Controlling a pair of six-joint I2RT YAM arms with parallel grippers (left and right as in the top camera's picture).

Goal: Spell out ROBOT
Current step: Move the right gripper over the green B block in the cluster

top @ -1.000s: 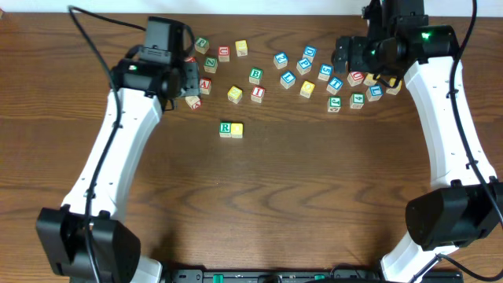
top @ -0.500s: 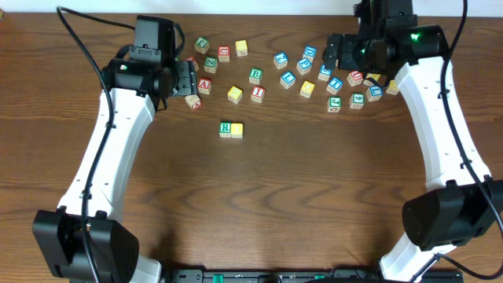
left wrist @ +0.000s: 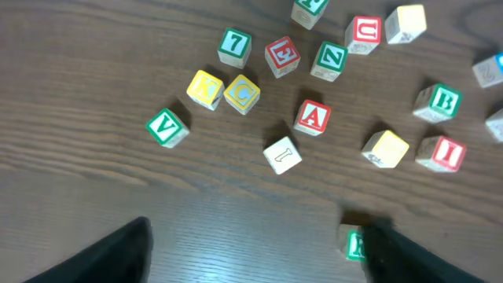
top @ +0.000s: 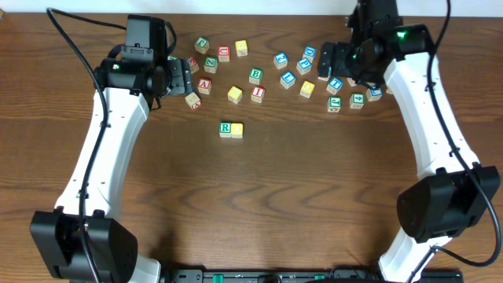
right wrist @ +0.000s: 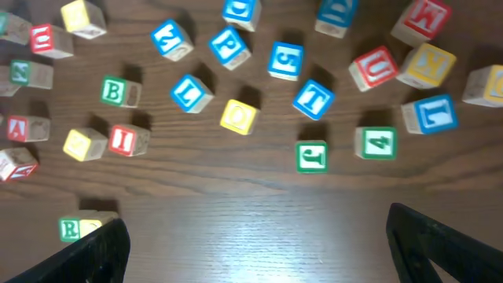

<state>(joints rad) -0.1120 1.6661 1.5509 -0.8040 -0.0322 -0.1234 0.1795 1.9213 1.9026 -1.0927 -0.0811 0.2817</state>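
R cube (top: pixel 225 128) touching yellow cube (top: pixel 237 130); pair's long axis side-to-side; R upright overhead.

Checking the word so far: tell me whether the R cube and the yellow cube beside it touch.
Touching. Overhead shows the R cube and yellow cube flush, no gap between them.

We're reaching white left arm (top: pixel 100 157) and white right arm (top: pixel 432 126) forward, black left gripper (top: pixel 184 77) and black right gripper (top: pixel 328 60) gaping.

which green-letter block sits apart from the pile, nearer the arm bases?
The green R, set below the loose blocks and touching a yellow cube. The green B lies up among them.
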